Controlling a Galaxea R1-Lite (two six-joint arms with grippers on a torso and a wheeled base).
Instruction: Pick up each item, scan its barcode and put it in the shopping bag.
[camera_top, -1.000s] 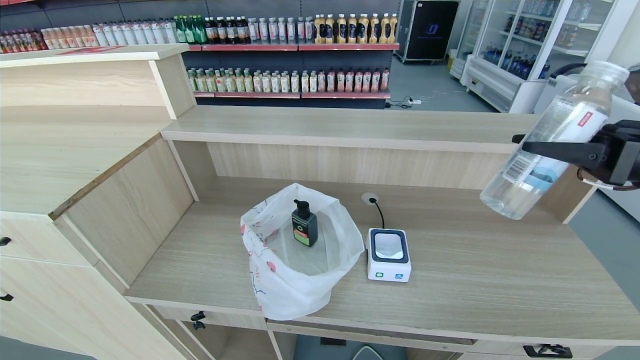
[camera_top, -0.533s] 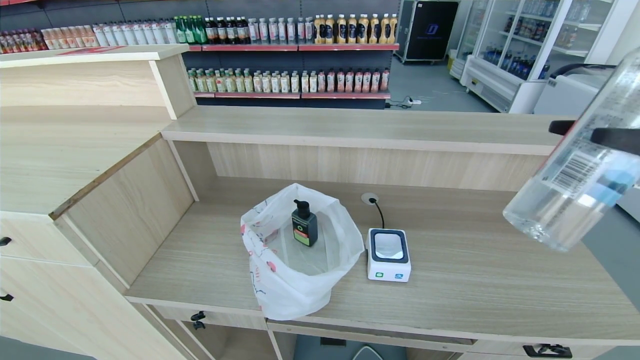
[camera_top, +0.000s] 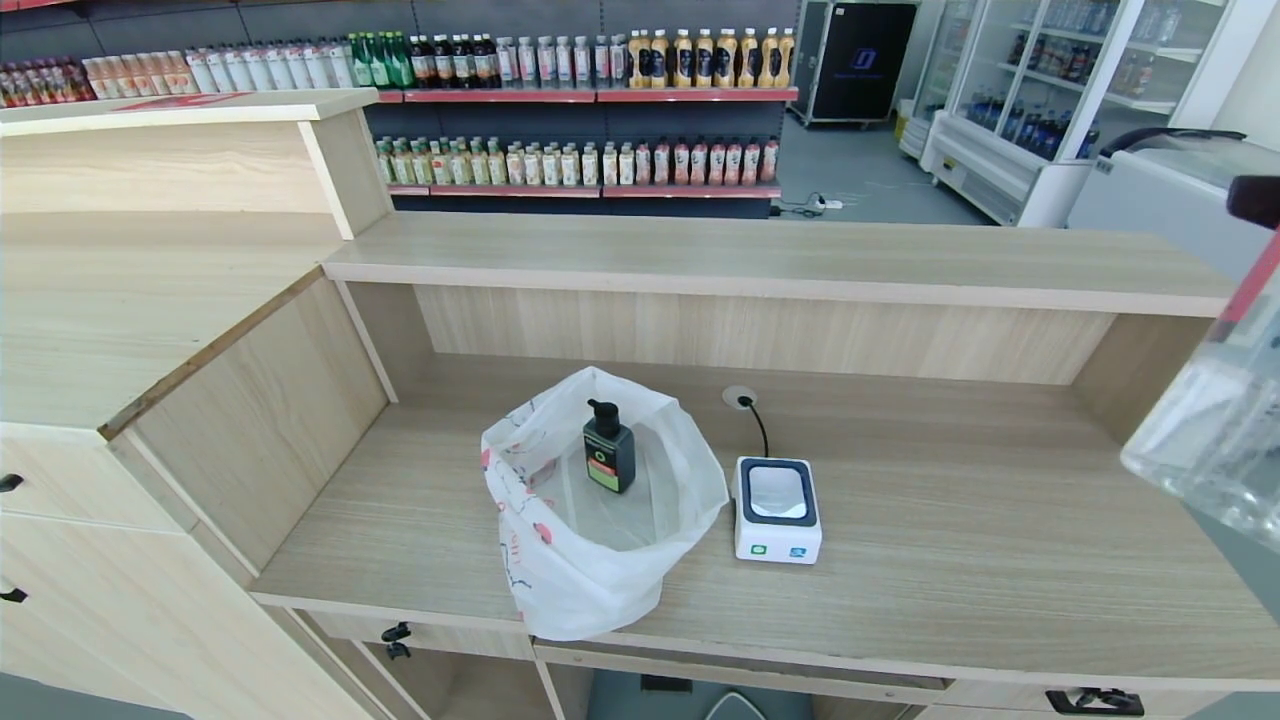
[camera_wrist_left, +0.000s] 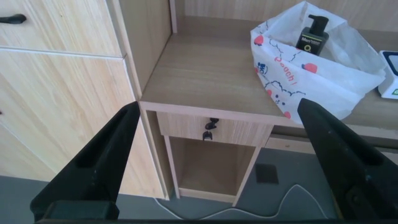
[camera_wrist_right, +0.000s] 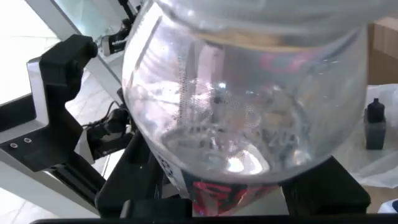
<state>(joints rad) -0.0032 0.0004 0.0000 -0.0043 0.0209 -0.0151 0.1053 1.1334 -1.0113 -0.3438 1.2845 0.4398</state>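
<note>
Indoors, wooden counter (camera_top: 950, 560) faces drink shelves (camera_top: 580, 95); right gripper (camera_wrist_right: 239, 193) clamps the bottle (camera_wrist_right: 242, 106), left gripper (camera_wrist_left: 214, 155) gapes

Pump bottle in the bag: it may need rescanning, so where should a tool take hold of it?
Probably by the flat dark body of the pump bottle, just under the pump head, coming down from above. It stands upright, and the shopping bag walls in its sides, leaving only the open mouth free.

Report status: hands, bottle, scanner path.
Left hand open. Right hand shut on water bottle, right of counter. Scanner unobstructed, bag beside it.
</note>
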